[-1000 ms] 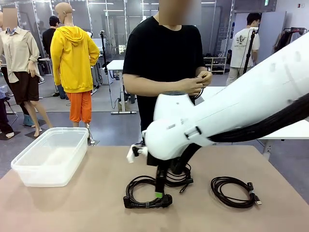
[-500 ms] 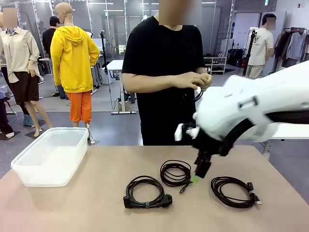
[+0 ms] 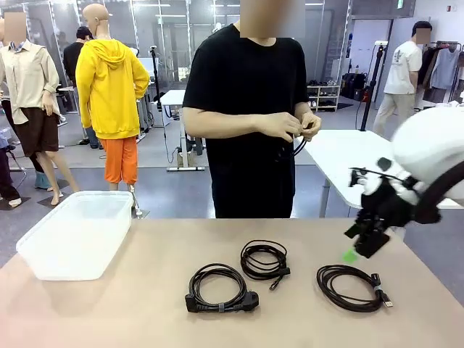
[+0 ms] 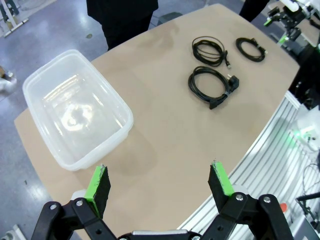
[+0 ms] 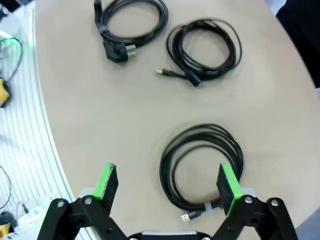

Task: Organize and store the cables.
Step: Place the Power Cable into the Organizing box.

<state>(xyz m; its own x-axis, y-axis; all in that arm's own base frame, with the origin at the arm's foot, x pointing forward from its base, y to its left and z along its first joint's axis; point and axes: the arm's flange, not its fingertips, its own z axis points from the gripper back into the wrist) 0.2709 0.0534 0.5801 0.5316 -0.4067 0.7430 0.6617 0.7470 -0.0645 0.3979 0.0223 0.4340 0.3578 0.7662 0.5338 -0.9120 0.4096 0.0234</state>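
Three black coils lie flat on the tan tabletop (image 3: pixel 130 304), in a loose row toward its right half. The left cable (image 3: pixel 217 288) is the thickest; its chunky mains plug lies along the coil's near side, long axis running left to right, prongs toward the far side. The middle cable (image 3: pixel 264 259) sits just beyond and to the right of it, apart; its slim plug sticks out of the near side, angled toward the robot. The right cable (image 3: pixel 351 287) lies well apart from both, bound with a small tie; its silver-tipped plug points out to the right. A clear plastic tub (image 3: pixel 43 254) stands at the tabletop's left end. Across the tabletop, a person in a black shirt holds what looks like another thin dark cord (image 3: pixel 299 143) between both hands (image 3: pixel 293 125). Behind lie a grey floor, white tables and glass partitions.

The right gripper (image 3: pixel 355 250) hangs above the tabletop, over the right cable; in its wrist view its green-padded fingers (image 5: pixel 106 181) stand wide apart with that coil below them, untouched. The left gripper (image 4: pixel 159 181) hovers high over the near left edge, fingers (image 4: pixel 97 182) spread fully, holding nothing.
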